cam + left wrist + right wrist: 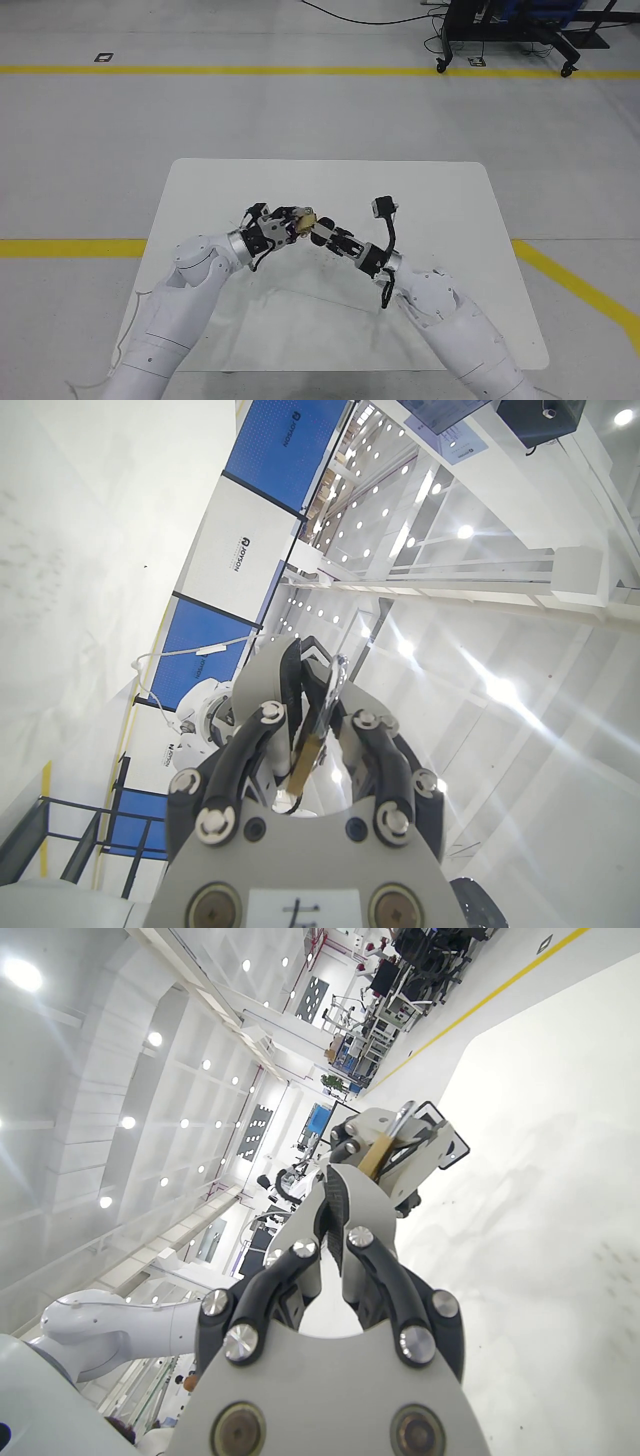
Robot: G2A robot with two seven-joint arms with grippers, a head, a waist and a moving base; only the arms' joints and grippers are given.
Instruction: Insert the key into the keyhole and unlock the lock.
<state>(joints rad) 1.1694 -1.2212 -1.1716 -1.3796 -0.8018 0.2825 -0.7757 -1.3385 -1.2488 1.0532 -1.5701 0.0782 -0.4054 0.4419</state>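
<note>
Gripping brass lock (305,761), left gripper (322,705); right gripper (336,1198) clenched at lock, contents hidden.

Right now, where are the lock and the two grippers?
lock (306,218), top view, on its brass body.
left gripper (293,222), top view, between its fingertips.
right gripper (323,233), top view, between its fingertips.

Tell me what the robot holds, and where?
The left gripper pinches the brass lock by its flat sides. The right gripper is shut, contents hidden.
</note>
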